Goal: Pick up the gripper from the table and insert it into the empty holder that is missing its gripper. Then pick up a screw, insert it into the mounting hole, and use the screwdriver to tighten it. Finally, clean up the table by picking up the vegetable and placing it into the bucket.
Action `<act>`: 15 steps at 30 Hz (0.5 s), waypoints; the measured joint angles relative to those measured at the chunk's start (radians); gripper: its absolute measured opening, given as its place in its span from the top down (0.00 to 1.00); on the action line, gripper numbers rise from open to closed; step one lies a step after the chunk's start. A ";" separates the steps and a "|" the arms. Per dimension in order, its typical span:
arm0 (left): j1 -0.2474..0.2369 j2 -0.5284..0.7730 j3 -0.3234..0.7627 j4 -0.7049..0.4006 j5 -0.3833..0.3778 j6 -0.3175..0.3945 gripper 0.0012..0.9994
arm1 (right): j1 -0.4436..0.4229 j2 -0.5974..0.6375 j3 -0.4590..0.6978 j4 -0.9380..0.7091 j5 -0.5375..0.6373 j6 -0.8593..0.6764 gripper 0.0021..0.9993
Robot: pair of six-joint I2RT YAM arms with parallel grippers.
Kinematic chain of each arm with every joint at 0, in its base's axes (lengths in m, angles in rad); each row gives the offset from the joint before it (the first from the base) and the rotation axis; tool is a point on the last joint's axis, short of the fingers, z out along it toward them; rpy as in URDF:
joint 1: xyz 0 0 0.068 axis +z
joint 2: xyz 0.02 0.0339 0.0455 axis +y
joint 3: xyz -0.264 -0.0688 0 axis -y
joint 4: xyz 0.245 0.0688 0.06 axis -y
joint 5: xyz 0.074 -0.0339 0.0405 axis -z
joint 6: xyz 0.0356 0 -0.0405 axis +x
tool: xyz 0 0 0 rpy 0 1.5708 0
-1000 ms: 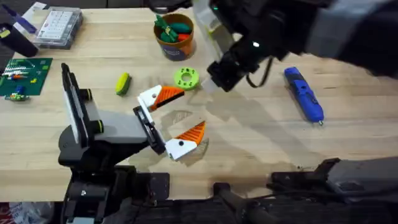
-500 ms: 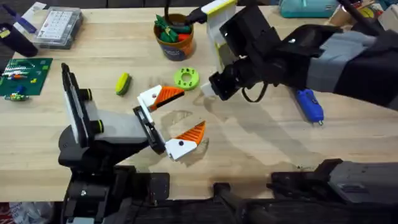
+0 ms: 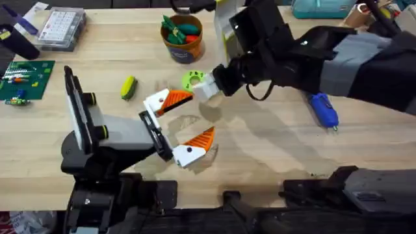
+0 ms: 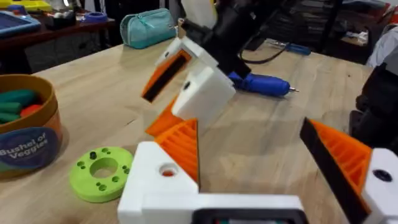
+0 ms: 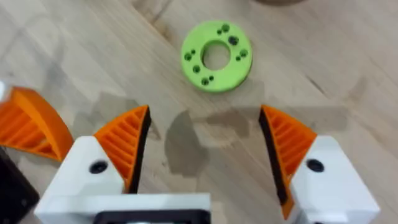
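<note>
**Ana:** Where was the gripper?

**Me:** I saw the gripper (image 3: 166, 101) near the middle of the table. Its white block touched the holder (image 3: 155, 133) at the tip of the left arm. I could not tell if it was pushed all the way in. Its twin (image 3: 195, 144) sat on the holder's other end, closer to the near edge.

**Ana:** How would it feel to pick up?

**Me:** I guessed light, hard and stiff, like a toy brick. The white sides looked smooth and might slip. I would have pinched the flat white block, not the thin orange tip.

**Ana:** And the hands?

**Me:** The right gripper (image 5: 205, 130) was spread wide and held nothing. It hung over the table just beside the green ring (image 5: 216, 56) and near the gripper. The left gripper (image 4: 249, 127) was spread too, with nothing between its pads.

**Ana:** What else?

**Me:** The vegetable (image 3: 128, 86) lay toward the left edge. The bucket (image 4: 28, 146) stood by the far edge. The screwdriver (image 3: 323, 107) lay toward the right edge.

**Ana:** Any words to read?

**Me:** The bucket said "Bushel of Veggies."
</note>
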 joint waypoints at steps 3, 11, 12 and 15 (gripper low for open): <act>0.000 0.000 0.000 0.000 0.000 0.000 0.01 | 0.000 0.010 0.000 0.064 0.000 -0.004 0.14; 0.000 0.000 0.000 0.000 0.000 0.000 0.01 | 0.000 0.192 0.000 0.274 0.000 0.001 0.62; 0.000 0.000 0.000 0.000 0.000 0.000 0.01 | 0.000 0.211 0.000 0.292 0.000 0.001 0.62; 0.000 0.000 0.000 0.000 0.000 0.000 0.01 | 0.000 0.251 -0.001 0.337 0.000 0.002 0.59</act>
